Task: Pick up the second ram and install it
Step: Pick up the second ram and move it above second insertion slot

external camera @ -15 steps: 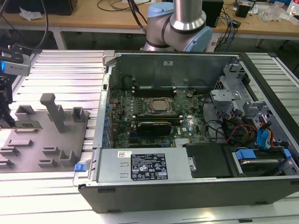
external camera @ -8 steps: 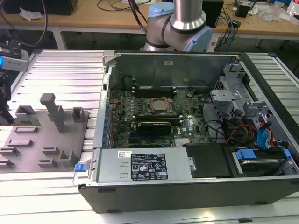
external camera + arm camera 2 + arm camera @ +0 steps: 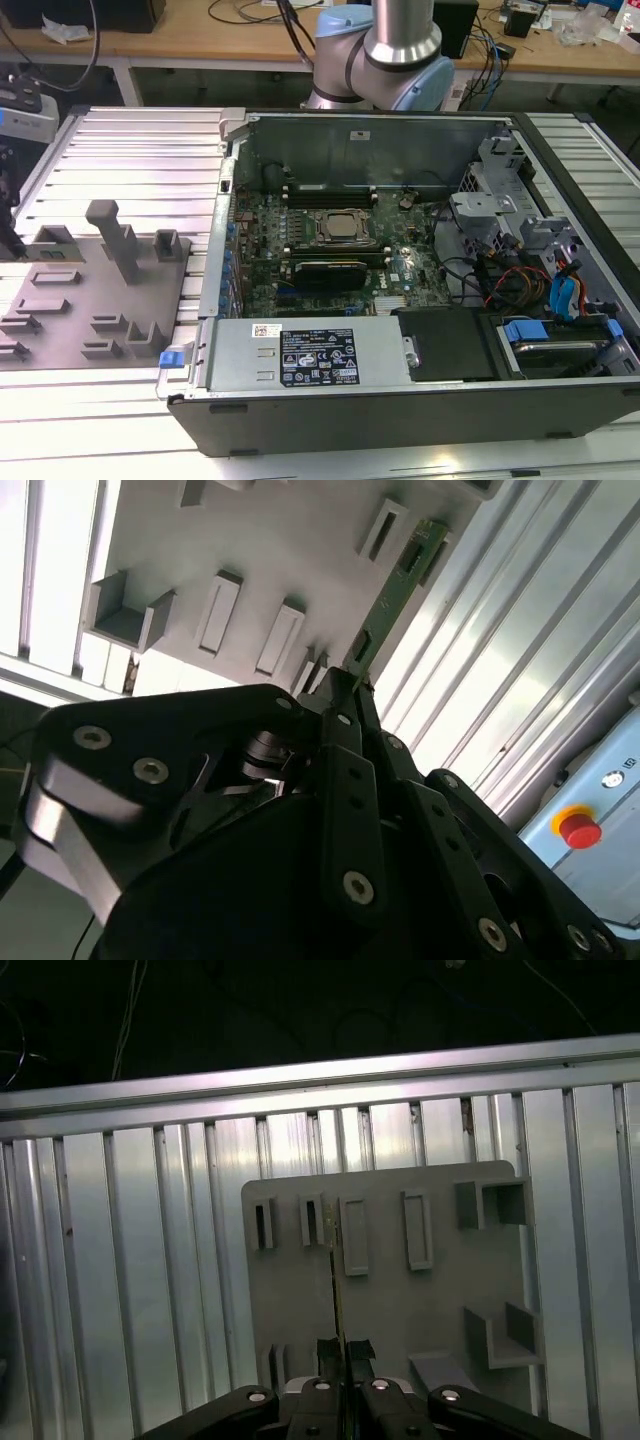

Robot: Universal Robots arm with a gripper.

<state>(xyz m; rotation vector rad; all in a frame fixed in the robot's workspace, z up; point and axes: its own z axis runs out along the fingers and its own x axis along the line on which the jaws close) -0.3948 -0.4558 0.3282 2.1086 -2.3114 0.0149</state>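
The jaws were clamped together on one end of the second ram (image 3: pixel 392 597), pinching its flat faces. In both wrist views the stick ran straight out from between them, over the grey holder plate (image 3: pixel 400 1295) that lay on the ribbed metal tabletop (image 3: pixel 130 1290); whether its far end was clear of the plate's slots, I could not tell.

The step in hand looked to be taking the stick off its holder. Done well, I judged, that meant holding the board in line with its slot and drawing it along the slot's own axis, with no twist and no sideways lean. So thin a board, gripped at one end alone, would lever easily; it might flex or slip in the pinch. The squeeze wanted to be firm enough to stop sliding and no firmer.

In the second wrist view the stick showed as a narrow green strip with small dark parts on its face and pale marks toward the far end; in the first wrist view it stood edge-on, a mere dark line.

In the exterior view the open computer case (image 3: pixel 400 432) sat on the exterior view's right of the plate; its motherboard (image 3: pixel 400 270) carried long black memory slots (image 3: pixel 330 188) near the processor socket (image 3: pixel 340 227).
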